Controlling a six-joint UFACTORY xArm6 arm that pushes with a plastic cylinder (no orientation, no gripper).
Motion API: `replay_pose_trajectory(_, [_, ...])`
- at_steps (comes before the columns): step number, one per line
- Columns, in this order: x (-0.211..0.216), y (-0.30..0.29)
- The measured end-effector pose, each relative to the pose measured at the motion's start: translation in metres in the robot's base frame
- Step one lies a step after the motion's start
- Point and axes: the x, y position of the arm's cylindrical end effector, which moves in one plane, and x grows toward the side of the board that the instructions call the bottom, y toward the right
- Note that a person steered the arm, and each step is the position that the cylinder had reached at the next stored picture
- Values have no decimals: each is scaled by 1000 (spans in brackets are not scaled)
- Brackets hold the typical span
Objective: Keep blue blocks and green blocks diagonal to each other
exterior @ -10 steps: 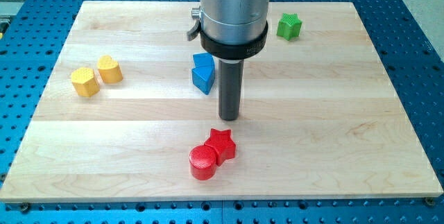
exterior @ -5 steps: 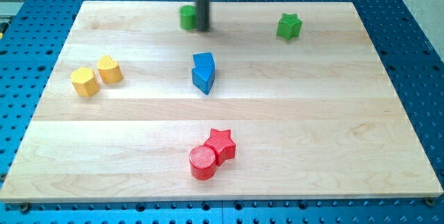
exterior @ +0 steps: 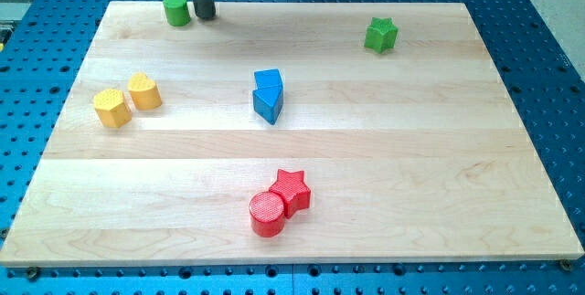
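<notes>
Two blue blocks (exterior: 268,95) stand touching each other a little above the middle of the wooden board (exterior: 411,149). A green cylinder (exterior: 176,9) stands at the board's top edge, left of centre. A green star (exterior: 380,36) stands at the top right. My tip (exterior: 203,15) is at the top edge, just right of the green cylinder, not touching it.
Two yellow blocks (exterior: 127,100) stand touching at the view's left. A red star (exterior: 291,191) and a red cylinder (exterior: 268,214) touch near the bottom centre. The board lies on a blue perforated table (exterior: 548,76).
The rod moved from beside the blue blocks to the top edge, then slid left, pushing the green cylinder left along the top edge. The other blocks stayed put.
</notes>
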Motion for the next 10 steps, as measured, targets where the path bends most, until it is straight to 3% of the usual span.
replay_pose_trajectory(1, [0, -41])
replay_pose_trajectory(2, [34, 13])
replay_pose_trajectory(5, [19, 345])
replay_pose_trajectory(6, [-6, 411])
replay_pose_trajectory(8, [42, 405])
replay_pose_trajectory(10, [60, 297])
